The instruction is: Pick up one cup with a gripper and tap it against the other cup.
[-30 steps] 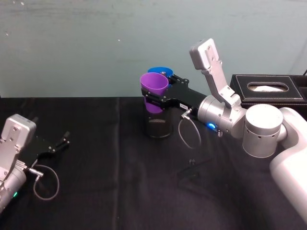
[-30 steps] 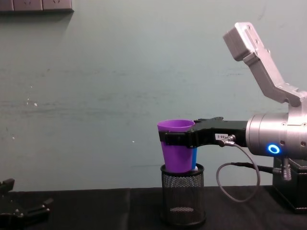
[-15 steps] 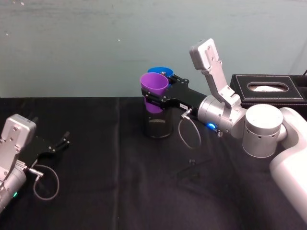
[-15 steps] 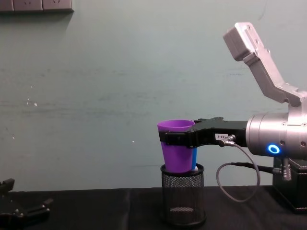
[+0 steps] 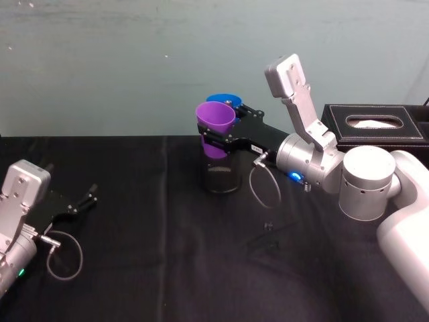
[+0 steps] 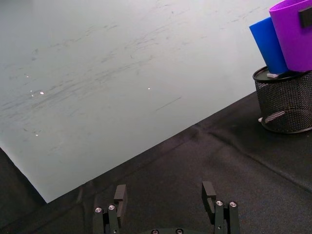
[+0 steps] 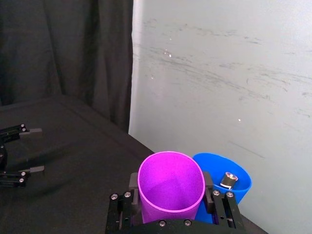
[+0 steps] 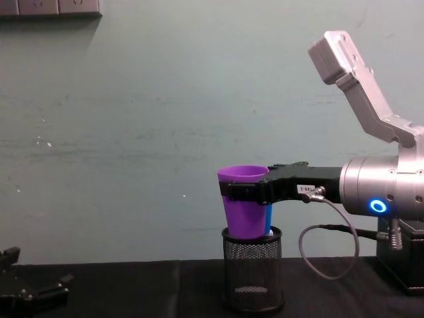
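Head view: black-draped table (image 5: 167, 268), teal wall (image 5: 100, 67), right gripper (image 5: 215, 139) tight around purple cup (image 5: 216, 119) (left gripper (image 5: 92, 194) agape, empty).

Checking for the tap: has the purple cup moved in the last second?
No. The purple cup, held by the right gripper, sits exactly as before over the black mesh pen holder rim.

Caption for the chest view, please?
Right gripper holds the purple tapered plastic tumbler over the black mesh pen holder, beside the bright blue plastic tumbler; left gripper parked low.
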`<action>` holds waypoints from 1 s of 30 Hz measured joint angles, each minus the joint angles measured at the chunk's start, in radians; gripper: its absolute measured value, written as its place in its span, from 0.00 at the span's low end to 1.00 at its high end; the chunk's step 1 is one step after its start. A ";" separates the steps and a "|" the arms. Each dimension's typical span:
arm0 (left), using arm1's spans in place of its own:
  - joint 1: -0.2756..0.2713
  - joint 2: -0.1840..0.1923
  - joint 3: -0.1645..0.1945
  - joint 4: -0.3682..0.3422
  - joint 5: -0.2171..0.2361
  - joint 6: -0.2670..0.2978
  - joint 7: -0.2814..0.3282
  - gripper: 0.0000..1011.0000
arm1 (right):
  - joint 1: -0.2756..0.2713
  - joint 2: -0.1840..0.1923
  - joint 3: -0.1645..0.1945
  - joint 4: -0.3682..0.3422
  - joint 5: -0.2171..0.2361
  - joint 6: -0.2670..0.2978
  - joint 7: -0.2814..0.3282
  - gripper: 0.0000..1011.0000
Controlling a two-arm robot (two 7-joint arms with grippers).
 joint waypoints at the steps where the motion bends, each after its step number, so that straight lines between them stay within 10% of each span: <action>1: 0.000 0.000 0.000 0.000 0.000 0.000 0.000 0.99 | 0.000 0.000 0.000 0.000 0.000 0.000 0.000 0.73; 30: 0.000 0.000 0.000 0.000 0.000 0.000 0.000 0.99 | 0.000 0.000 0.000 0.000 0.000 0.000 0.000 0.73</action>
